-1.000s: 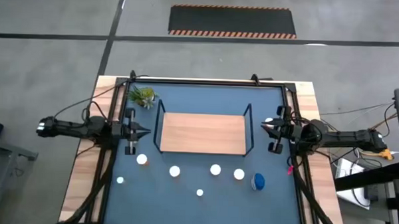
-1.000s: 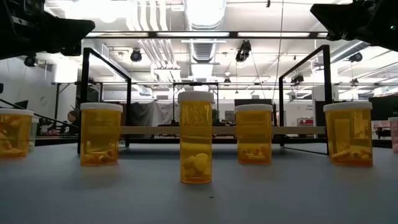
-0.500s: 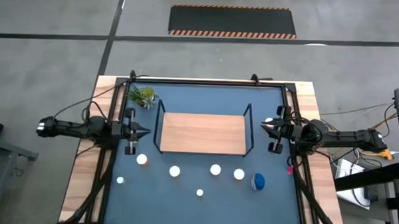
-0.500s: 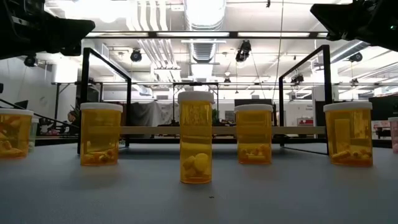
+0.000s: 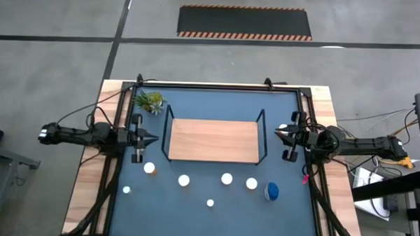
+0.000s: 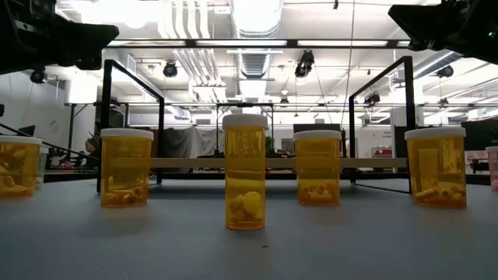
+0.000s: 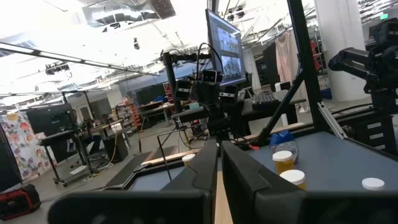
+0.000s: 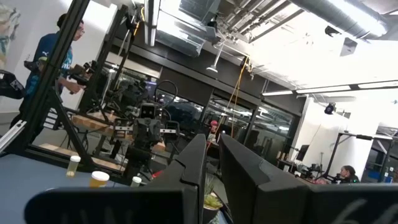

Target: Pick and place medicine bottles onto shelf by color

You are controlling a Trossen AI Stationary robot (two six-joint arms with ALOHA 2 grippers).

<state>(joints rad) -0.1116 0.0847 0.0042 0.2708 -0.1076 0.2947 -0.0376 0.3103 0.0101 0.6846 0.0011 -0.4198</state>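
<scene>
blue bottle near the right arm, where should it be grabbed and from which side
Judging by the high view, the blue bottle stands upright on the mat with its blue top up. Best grip is probably across the round body just under the top, coming straight down with the right gripper, clear of the neighbouring bottle.

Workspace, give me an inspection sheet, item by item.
Surface: dark-blue mat on a wooden table.
Job's things: shelf bare; white-capped bottles and a blue bottle stand on the mat in front of it.
Clutter: small green plant at a far corner.
Grippers: left gripper and right gripper shut, empty, flanking the shelf.
Cables: wires trail beside both arms.
Surroundings: person beyond the table.
</scene>
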